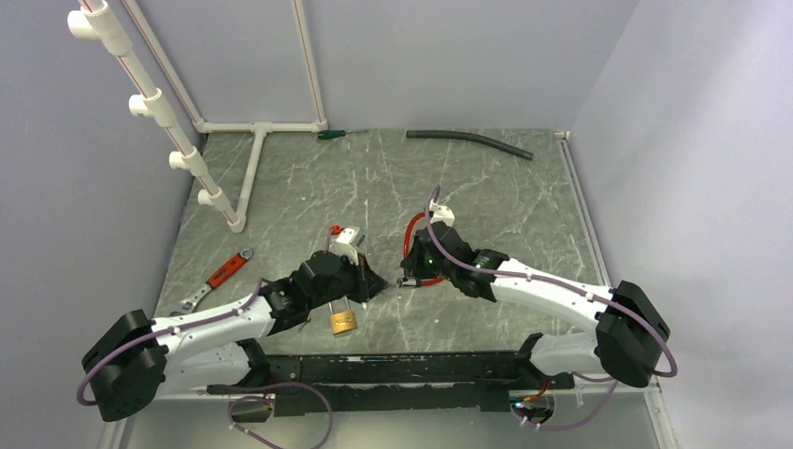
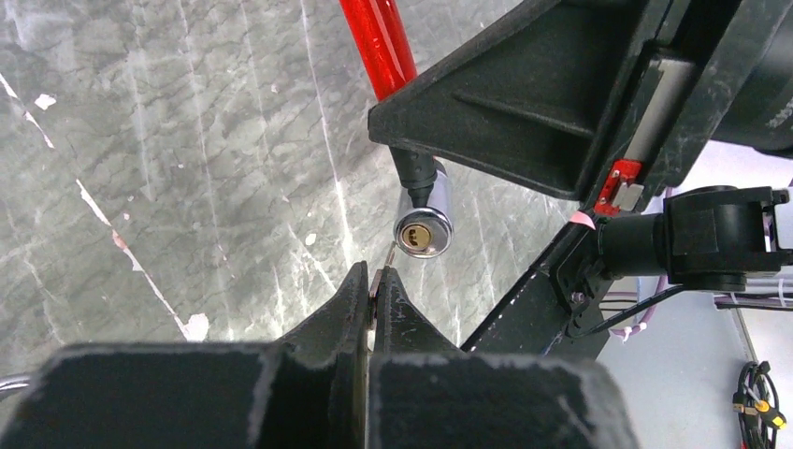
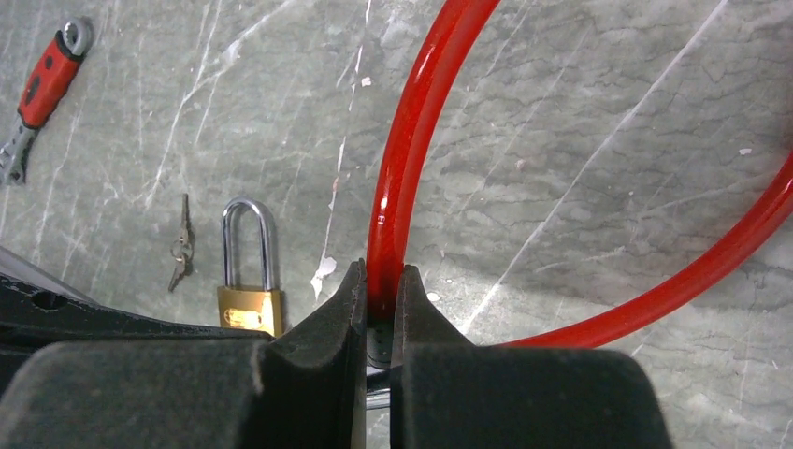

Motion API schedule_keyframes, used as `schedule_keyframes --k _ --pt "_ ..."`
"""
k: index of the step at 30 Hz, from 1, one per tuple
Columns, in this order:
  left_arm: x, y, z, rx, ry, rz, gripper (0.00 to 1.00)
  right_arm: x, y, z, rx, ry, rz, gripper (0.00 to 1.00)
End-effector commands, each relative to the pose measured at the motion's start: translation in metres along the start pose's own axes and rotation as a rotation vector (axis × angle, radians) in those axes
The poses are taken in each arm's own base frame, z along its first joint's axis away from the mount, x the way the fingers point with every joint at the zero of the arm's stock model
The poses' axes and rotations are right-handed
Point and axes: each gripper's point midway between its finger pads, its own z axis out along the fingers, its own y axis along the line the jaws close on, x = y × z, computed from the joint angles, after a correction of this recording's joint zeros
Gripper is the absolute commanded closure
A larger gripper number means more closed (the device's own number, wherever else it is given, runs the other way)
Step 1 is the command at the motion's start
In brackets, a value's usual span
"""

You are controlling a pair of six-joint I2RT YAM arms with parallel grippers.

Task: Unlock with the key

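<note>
Grey marbled surface [image 1: 486,187], centre: left pincer [image 2: 374,278] clamped on key [image 2: 389,254], tip just beside lock cylinder [image 2: 423,223]; right pincer [image 3: 379,283] clamped on red cable [image 3: 411,140]. Align blade with keyway, push straight.

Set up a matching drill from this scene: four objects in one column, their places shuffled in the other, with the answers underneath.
Objects
1. red cable
2. brass padlock
3. red-handled wrench
4. dark hose

Places
A. along the far edge of the table
B. clamped in the right gripper
C. at the left, near the white pipe frame
D. lying beside a small bunch of loose keys

Pairs: 1-B, 2-D, 3-C, 4-A
</note>
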Motion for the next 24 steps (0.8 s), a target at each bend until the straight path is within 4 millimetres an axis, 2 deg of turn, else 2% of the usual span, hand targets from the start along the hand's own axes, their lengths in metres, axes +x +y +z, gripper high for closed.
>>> schedule_keyframes --k 1,6,12,24 --pt "-0.031 -0.021 -0.007 0.035 -0.073 -0.004 1.0 -0.023 0.015 -0.002 -0.003 -0.097 -0.012 1.0" --pt "-0.033 -0.021 -0.012 0.031 -0.078 -0.006 1.0 -0.022 0.018 -0.001 -0.007 -0.1 -0.011 1.0" --pt "-0.027 -0.02 -0.003 0.036 -0.061 -0.015 1.0 -0.023 0.019 -0.001 -0.001 -0.103 -0.012 1.0" --pt "-0.027 -0.021 -0.001 0.048 -0.075 -0.024 1.0 -0.024 0.022 -0.002 -0.007 -0.111 -0.019 1.0"
